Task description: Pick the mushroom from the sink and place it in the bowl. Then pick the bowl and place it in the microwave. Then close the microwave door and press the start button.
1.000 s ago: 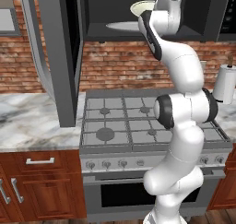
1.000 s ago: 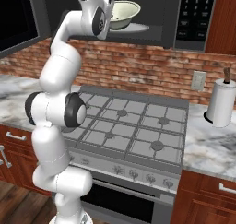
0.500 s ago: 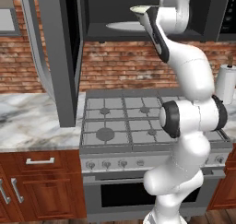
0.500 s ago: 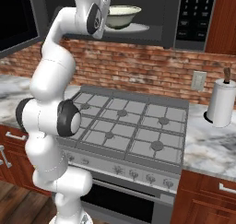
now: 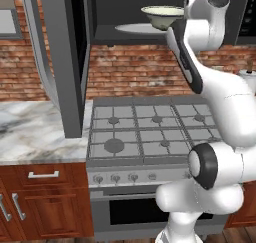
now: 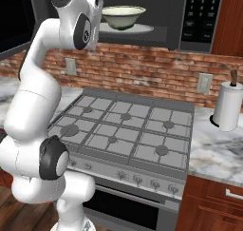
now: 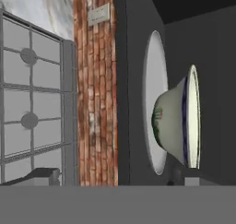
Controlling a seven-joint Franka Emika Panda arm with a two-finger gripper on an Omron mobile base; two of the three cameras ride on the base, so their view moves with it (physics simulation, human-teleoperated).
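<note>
Standing on the white turntable plate [image 6: 142,29] inside the microwave [image 6: 175,16], the bowl [image 6: 123,16] is upright and alone; nothing is touching it. In the hand view it appears on its side because my hand is rolled, and I see its foot against the plate and its thin dark rim [image 7: 185,121]. I cannot see the mushroom from here; the inside of the bowl is hidden from me.

I judge the bowl as stiff and quite light, with a smooth glazed wall, so it can slip and it would break if it falls. If it must be taken again, the rim is the place to hold, one finger inside and one outside, because the round belly is too wide and too smooth.

My pincer [image 7: 184,181] is spread wide and pinches nothing; it is just beside the bowl, in front of the microwave opening. My arm rises high from the base, over the stove [image 5: 150,132], with the elbow bent and the hand [image 6: 88,28] near the left edge of the opening, turned sideways toward the bowl.

The microwave door [image 5: 65,62] hangs open to the left. I think the next step is to take the hand out and swing this door closed, and the arm must stay clear of the bowl.
</note>
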